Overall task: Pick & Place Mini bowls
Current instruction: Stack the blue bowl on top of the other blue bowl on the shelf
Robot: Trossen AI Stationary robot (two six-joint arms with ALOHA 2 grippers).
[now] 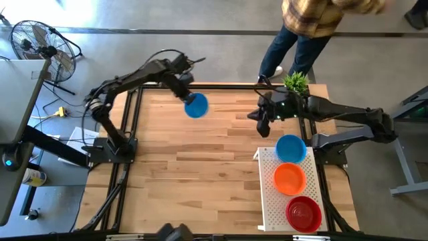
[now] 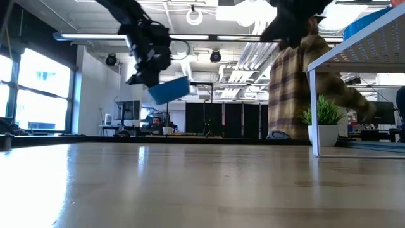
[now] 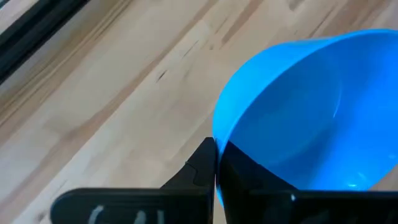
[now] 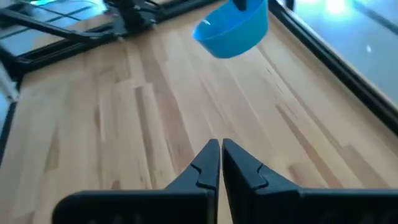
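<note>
**Blue bowl lifted over the far table**

The white tray (image 1: 267,194) at right is carrying a blue bowl (image 1: 291,148), orange bowl (image 1: 289,178) and red bowl (image 1: 303,213). The left gripper (image 1: 187,94) is pinching another blue mini bowl (image 1: 196,106) by its rim, tilted, above the table's far side. The right gripper (image 4: 220,163) is hanging empty, fingers pressed together, nearby.

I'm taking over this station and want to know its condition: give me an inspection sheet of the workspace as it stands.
Surface: wooden table, mostly bare.
Job's things: one blue bowl held in the air by the left gripper; blue bowl on tray, orange bowl and red bowl sit in a row on the white perforated tray.
Clutter: small potted plant at the far edge.
Grippers: left gripper shut on the bowl's rim; right gripper shut, empty, above the table.
Cables: loose cables on the floor by the left arm.
Surroundings: a person in a plaid shirt behind the table; floor fan.
</note>
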